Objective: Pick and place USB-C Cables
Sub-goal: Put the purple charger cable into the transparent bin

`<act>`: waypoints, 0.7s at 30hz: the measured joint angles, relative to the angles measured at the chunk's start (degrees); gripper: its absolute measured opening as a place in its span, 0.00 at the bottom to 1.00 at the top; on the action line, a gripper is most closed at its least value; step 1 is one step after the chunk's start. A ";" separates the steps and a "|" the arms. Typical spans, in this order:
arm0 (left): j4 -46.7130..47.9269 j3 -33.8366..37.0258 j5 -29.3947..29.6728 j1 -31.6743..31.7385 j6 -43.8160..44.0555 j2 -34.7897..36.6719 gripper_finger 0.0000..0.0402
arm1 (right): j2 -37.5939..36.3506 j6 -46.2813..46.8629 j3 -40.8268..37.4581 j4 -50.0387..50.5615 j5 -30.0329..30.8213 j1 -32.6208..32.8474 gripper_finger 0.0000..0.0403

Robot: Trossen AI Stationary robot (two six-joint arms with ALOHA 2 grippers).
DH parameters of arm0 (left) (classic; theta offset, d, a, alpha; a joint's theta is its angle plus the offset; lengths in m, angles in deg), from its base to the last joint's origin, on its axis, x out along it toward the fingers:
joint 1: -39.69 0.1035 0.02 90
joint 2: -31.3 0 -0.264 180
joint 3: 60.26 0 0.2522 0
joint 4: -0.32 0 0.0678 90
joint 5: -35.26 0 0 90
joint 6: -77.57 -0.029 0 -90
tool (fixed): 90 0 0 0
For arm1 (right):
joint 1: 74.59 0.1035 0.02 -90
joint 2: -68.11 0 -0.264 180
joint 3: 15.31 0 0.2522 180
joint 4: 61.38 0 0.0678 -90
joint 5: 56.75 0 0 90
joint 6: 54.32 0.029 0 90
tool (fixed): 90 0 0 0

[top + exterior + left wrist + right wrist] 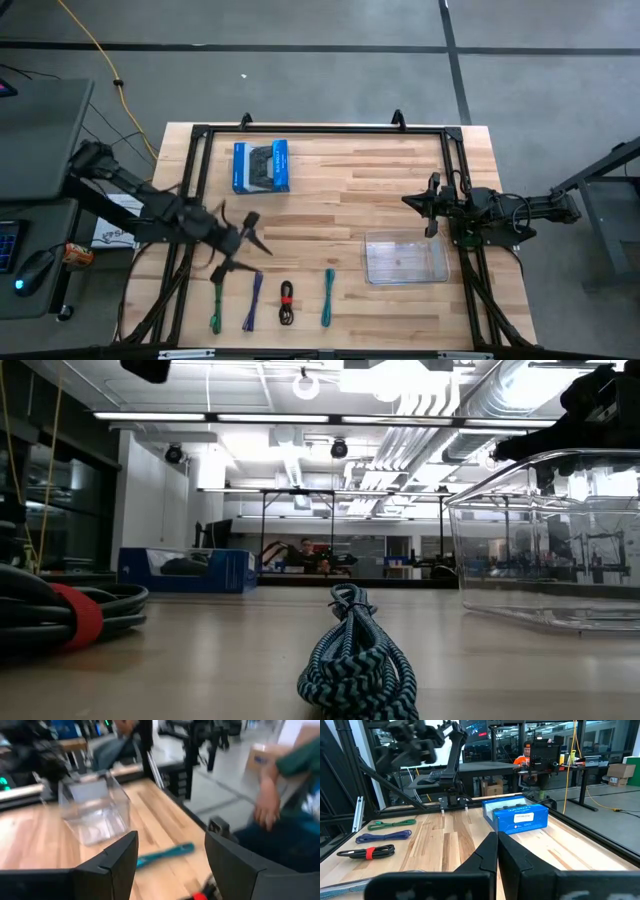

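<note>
Four cable bundles lie in a row near the table's near edge: green [216,305], purple [252,300], black with a red band [287,302] and teal [328,297]. The low view shows the teal bundle [355,655] close up, with the black one [70,615] to its left. My left gripper [250,243] hovers open just beyond the green and purple bundles; its wrist view [170,840] looks past its fingers at the teal cable [165,855]. My right gripper [410,202] is shut [497,850] and waits above the table's right part, beyond the clear container.
A clear plastic container [405,258] stands right of the teal cable. The blue gamepad box [261,166] lies toward the far left of the table. A black frame [320,130] runs along the table's edges. A person's hand [267,810] shows beyond the near edge.
</note>
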 joint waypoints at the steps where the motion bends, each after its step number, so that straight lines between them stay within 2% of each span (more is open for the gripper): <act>1: 1.70 -1.18 1.72 -1.72 -0.45 -1.53 0.52 | -0.01 0.00 0.00 -0.01 -0.02 0.00 0.00; 7: 11.27 -7.36 8.69 -9.00 -5.19 -11.15 0.52 | -0.02 0.00 0.00 -0.01 -0.01 0.00 0.00; 15: 22.29 -10.57 9.18 -13.69 0.41 -21.00 0.52 | -0.01 0.00 0.00 -0.01 -0.02 -0.01 0.00; 21: 22.88 -10.57 9.20 -17.09 -2.78 -28.01 0.52 | -0.02 0.00 0.00 0.00 -0.02 0.01 0.00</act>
